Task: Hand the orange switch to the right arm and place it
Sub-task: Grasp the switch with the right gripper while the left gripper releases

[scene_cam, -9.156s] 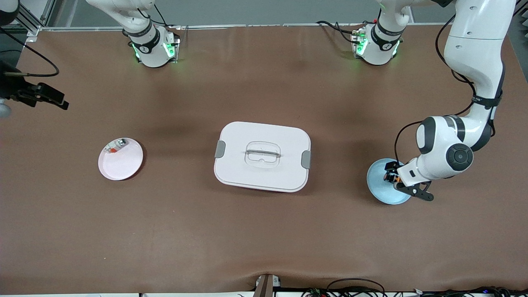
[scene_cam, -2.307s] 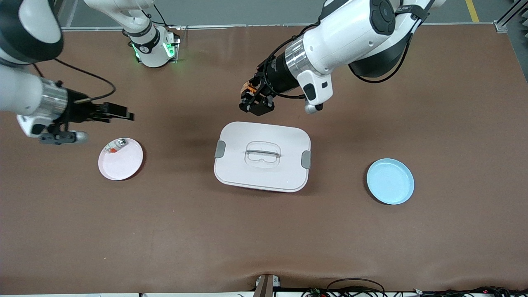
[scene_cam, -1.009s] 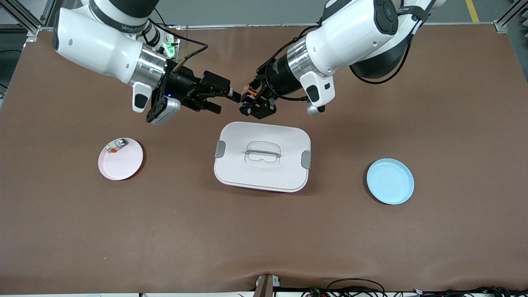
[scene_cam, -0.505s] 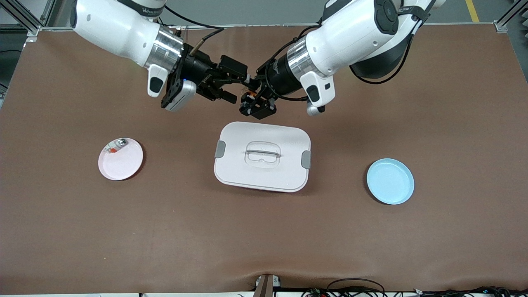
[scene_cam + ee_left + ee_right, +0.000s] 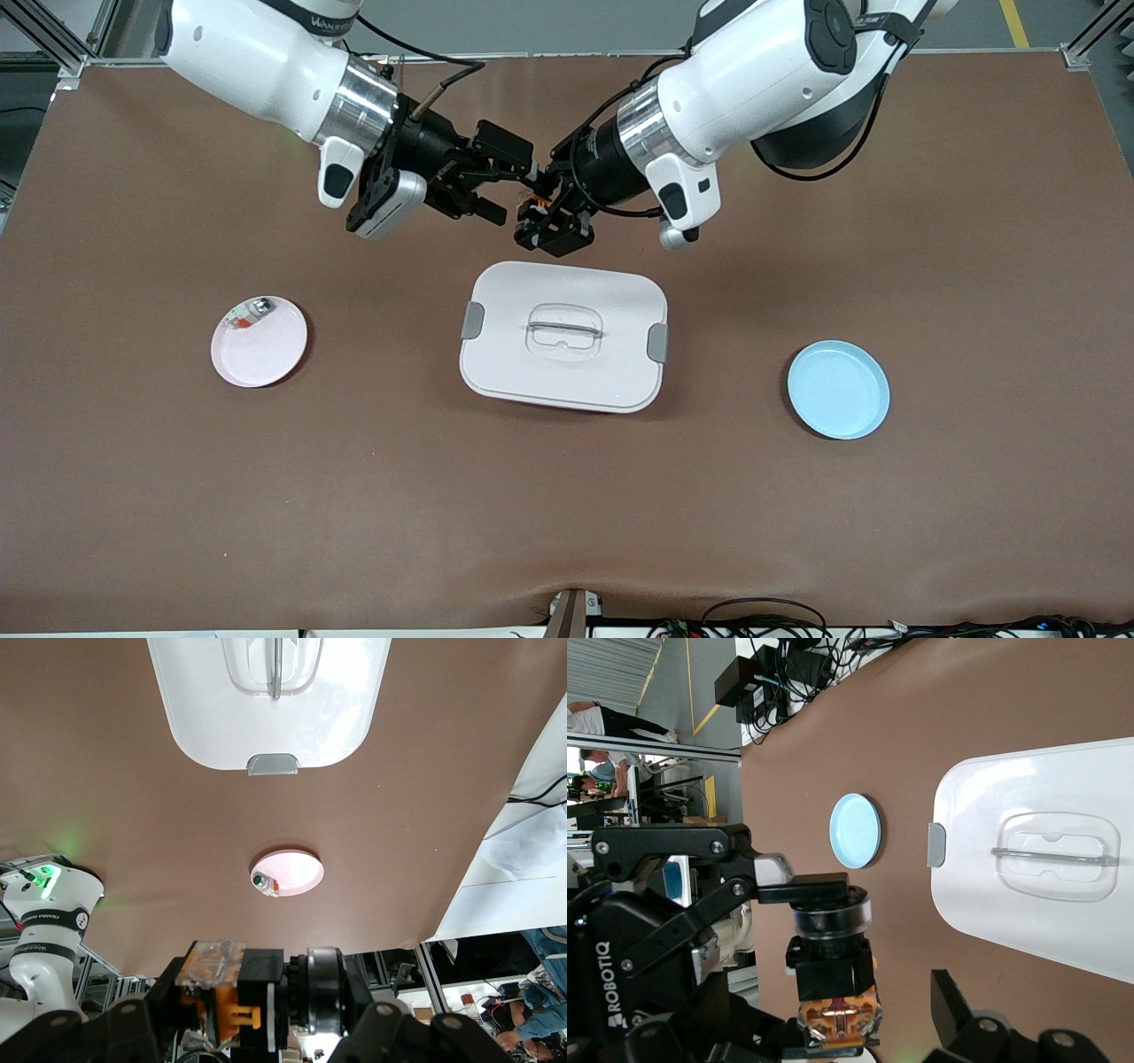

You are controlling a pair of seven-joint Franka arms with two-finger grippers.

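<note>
With the left gripper (image 5: 542,221) clamped on the orange switch (image 5: 534,190) above the table beside the white box (image 5: 563,337), center the right gripper's (image 5: 505,183) spread fingers around its cap before closing.

The word "ROBOTIQ" runs in white capitals along the black body of the left gripper (image 5: 620,974), seen close in the right wrist view. A dark band on the right arm (image 5: 314,11) carries small white lettering, possibly a brand name, too small to read.
</note>
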